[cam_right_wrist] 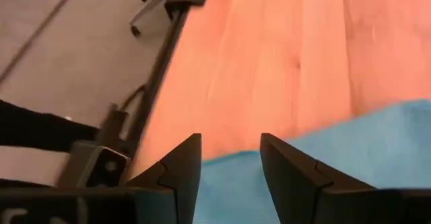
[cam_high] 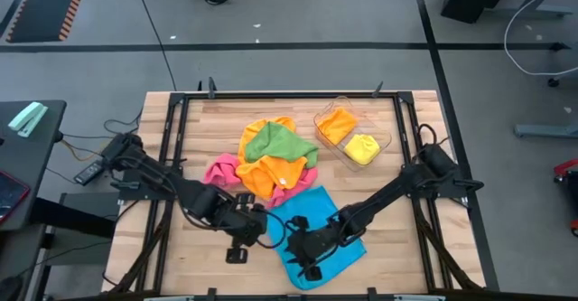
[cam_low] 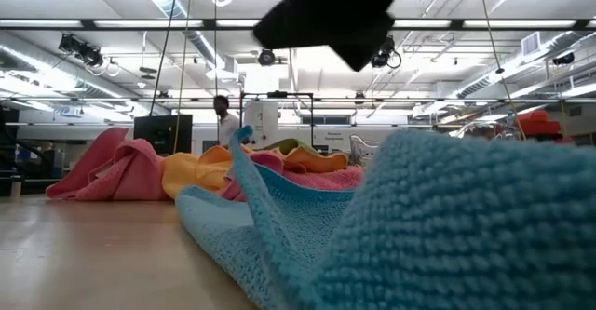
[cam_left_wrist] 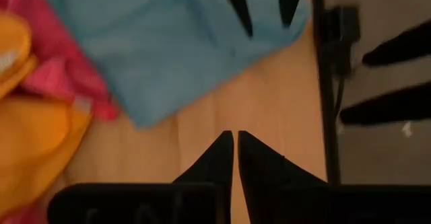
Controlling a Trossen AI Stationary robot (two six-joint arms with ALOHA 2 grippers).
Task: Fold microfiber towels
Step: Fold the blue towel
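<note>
A blue towel [cam_high: 318, 231] lies rumpled on the wood near the table's front, close up in the low view [cam_low: 438, 226]. A pile of orange, green and pink towels [cam_high: 271, 161] lies behind it. My left gripper [cam_high: 262, 231] is shut over bare wood just left of the blue towel [cam_left_wrist: 182, 42]; its tips show in the left wrist view [cam_left_wrist: 234, 140]. My right gripper [cam_high: 296, 247] is open over the blue towel's near-left edge [cam_right_wrist: 337, 163], its tips [cam_right_wrist: 229, 146] either side of that edge. A dark gripper [cam_low: 331, 17] shows above the towel in the low view.
A clear plastic tray [cam_high: 379, 131] at the far right holds an orange and a yellow towel. The table's dark front rail [cam_left_wrist: 324, 83] runs close beside both grippers. Bare wood lies at the table's left and right sides.
</note>
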